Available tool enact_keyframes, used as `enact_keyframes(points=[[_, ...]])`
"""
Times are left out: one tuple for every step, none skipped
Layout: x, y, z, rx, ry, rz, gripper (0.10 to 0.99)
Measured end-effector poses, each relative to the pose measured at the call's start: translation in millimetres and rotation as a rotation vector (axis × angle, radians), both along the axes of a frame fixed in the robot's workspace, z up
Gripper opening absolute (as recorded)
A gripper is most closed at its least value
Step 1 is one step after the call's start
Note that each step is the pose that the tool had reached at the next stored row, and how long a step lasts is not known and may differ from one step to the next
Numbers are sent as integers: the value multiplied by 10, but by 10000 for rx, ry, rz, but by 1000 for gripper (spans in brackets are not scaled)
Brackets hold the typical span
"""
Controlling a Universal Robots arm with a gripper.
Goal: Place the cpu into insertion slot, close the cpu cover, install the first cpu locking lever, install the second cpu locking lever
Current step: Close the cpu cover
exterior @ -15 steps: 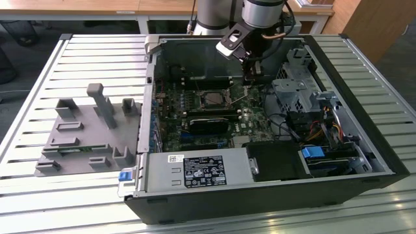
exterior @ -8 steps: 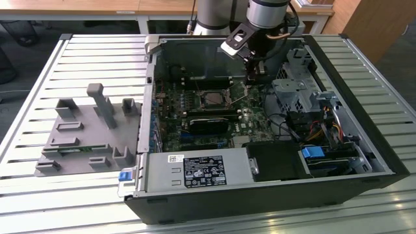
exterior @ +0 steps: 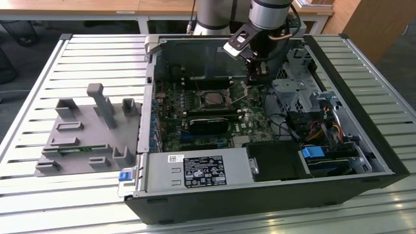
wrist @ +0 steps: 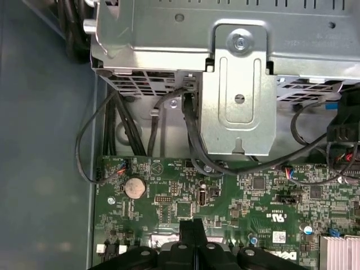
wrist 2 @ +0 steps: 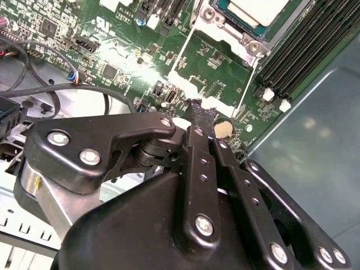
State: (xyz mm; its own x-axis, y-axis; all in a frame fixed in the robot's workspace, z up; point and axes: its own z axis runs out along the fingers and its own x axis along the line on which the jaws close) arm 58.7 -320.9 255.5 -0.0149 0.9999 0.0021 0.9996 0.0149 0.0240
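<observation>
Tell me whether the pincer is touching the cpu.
Apart. In the second wrist view the pincer ends beside the coin cell, with bare green board between it and the cpu.

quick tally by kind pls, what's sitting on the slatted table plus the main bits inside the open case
computer case: 1
grey holder tray: 1
power supply: 1
cpu: 1
coin battery: 1
gripper: 1
total: 6
</observation>
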Motion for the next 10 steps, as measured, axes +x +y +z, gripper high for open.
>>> enact_keyframes(points=[[5,4,-5,-1,4,-1,106],[9,7,-9,-1,8,0,106],[15,11,-13,-1,14,0,106],[21,15,-18,-1,21,-1,106],[28,18,-23,0,29,-2,106],[37,21,-29,2,37,-3,106],[48,24,-34,1,47,-4,106],[61,26,-40,0,59,-6,106],[73,28,-46,0,71,-6,106],[85,30,-51,-1,82,-7,106]])
